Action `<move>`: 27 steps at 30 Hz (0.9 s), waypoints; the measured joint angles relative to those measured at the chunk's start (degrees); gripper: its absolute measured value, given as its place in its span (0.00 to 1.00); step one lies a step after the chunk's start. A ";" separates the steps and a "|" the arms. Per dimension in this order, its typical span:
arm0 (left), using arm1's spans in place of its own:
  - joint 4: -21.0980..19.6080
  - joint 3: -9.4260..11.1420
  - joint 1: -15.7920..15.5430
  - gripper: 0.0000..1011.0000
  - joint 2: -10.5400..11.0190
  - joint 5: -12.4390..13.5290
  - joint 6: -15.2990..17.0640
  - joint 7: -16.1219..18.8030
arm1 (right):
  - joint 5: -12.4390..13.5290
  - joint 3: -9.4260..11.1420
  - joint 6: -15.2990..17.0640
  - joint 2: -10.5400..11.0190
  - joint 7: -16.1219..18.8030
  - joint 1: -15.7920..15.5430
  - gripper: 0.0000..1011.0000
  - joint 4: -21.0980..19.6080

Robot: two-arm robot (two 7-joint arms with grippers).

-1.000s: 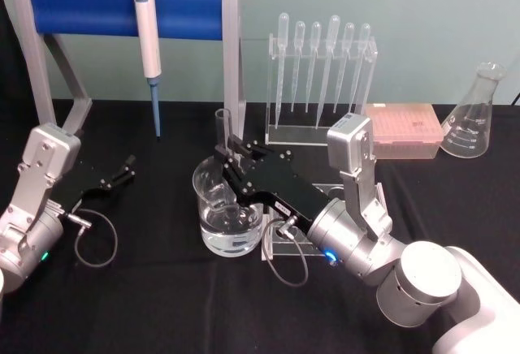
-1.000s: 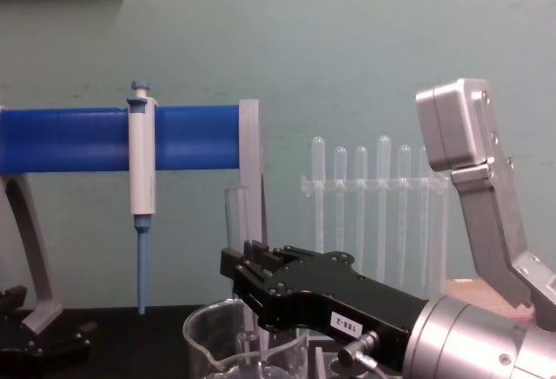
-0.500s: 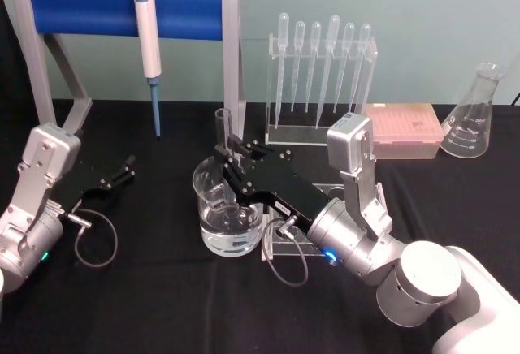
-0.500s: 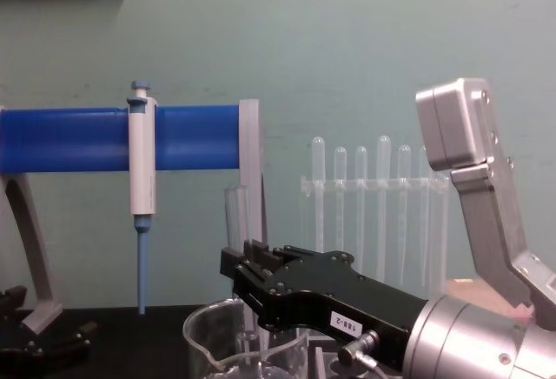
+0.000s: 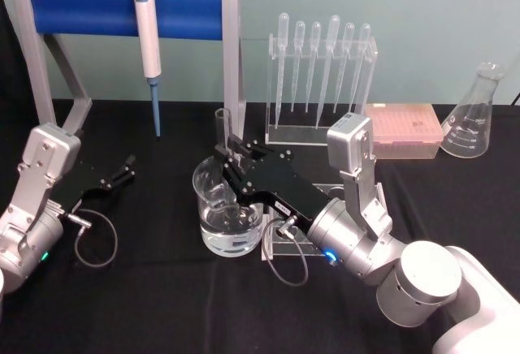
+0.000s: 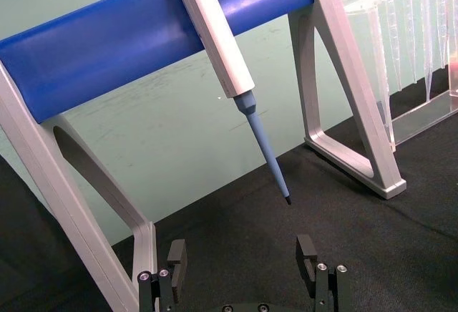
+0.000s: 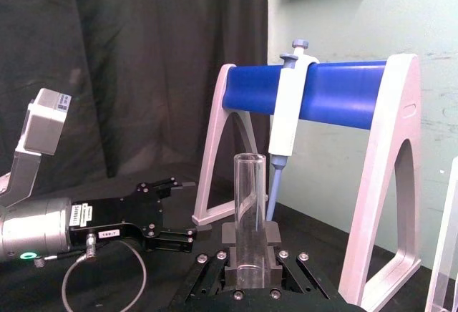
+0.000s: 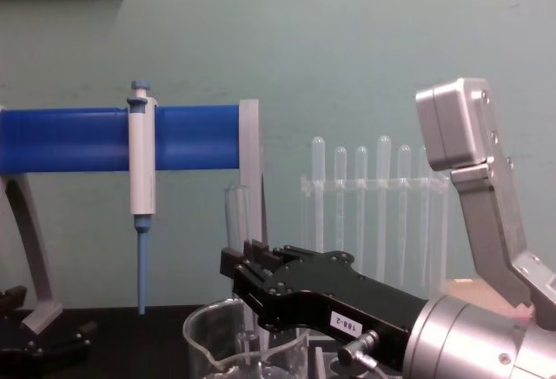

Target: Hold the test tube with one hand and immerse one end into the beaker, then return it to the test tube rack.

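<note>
My right gripper is clenched on the test tube, holding it upright near the middle of the table. The tube's lower end is down inside the beaker, which holds clear liquid. The white label on this gripper's side seems to read "188-2". My left gripper hovers released above the black cloth at the left, jaws apart, near the pipettor hanging on the blue stand. Printed marks on the flask are too small to read.

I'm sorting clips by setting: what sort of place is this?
Probably a lab bench: pipettor on a stand, racked pipettes, right end effector gripping a test tube at a beaker, left end effector parked open.
</note>
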 joint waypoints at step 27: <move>0.00 0.00 0.00 0.99 0.00 0.00 0.00 0.00 | 0.00 0.00 0.00 0.00 0.00 0.00 0.22 0.00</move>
